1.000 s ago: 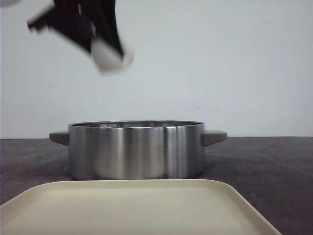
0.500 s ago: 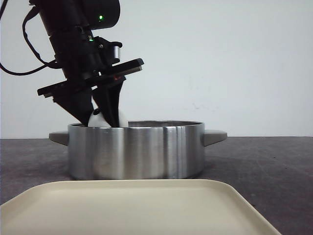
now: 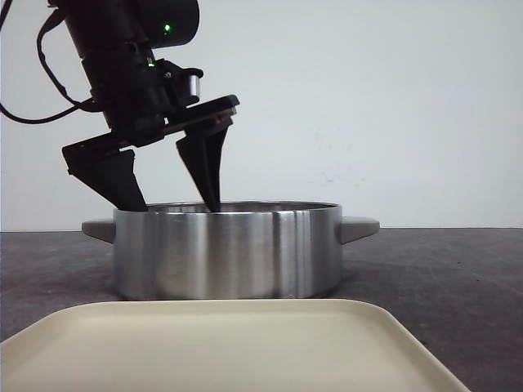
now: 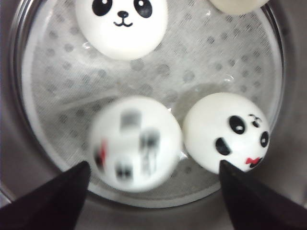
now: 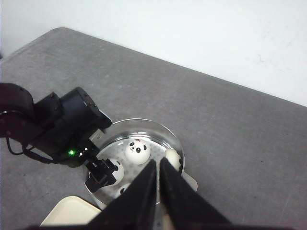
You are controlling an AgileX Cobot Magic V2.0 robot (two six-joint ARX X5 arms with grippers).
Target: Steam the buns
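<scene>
Our left fingers are spread wide over the pot, gripping nothing.

Our left gripper (image 3: pixel 174 206) hangs with its tips just inside the pot (image 3: pixel 229 249), and a blurred bun (image 4: pixel 135 143) lies loose between the jaws on the dotted liner (image 4: pixel 72 81), close beside another bun (image 4: pixel 226 132); two more lie farther across. We should lift straight up to avoid nudging either bun. Our right gripper (image 5: pixel 158 179) is pressed together, empty, well above the pot. The tray (image 3: pixel 221 347) shows bare.
</scene>
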